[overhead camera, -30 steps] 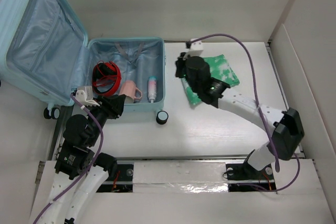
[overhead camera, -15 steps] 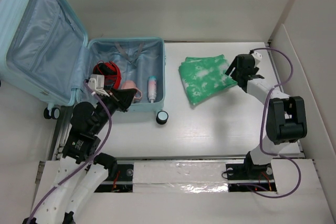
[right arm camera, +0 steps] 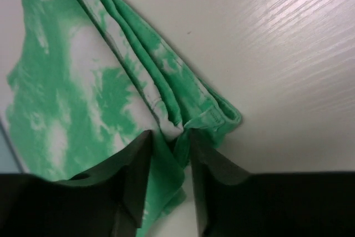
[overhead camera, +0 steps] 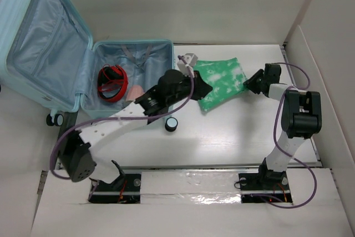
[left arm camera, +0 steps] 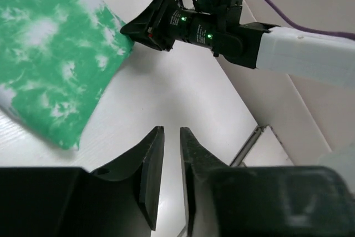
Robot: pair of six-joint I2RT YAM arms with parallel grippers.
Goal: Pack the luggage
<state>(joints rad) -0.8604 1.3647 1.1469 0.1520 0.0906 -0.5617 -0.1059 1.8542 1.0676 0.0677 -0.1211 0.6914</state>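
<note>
Since the earlier frame the left arm has swung from the suitcase across to the right, and the right arm has come in to the cloth's right edge. Nearest, a small black cylinder with a white top sits at the case's near right corner on the white table (overhead camera: 233, 137). Just beyond it the left gripper (left arm camera: 171, 131) hovers over the left edge of the folded green-and-white mottled cloth (overhead camera: 222, 79), its jaws together with nothing between them. At the cloth's right corner the right gripper (right arm camera: 168, 133) has its jaws either side of the layered fold, fabric bunched between them, which reads as a pinch.

On the left, the large pale aqua-blue hard-shell luggage (overhead camera: 171, 76) lies open, its lid propped up at the far left. Inside are a red-and-black looped item (overhead camera: 112, 80) and a pink mug (overhead camera: 135, 91).

By my reading the packing is partly done: some items are in, but the cloth is still outside, well right of the case, and the lid is not yet closed.
</note>
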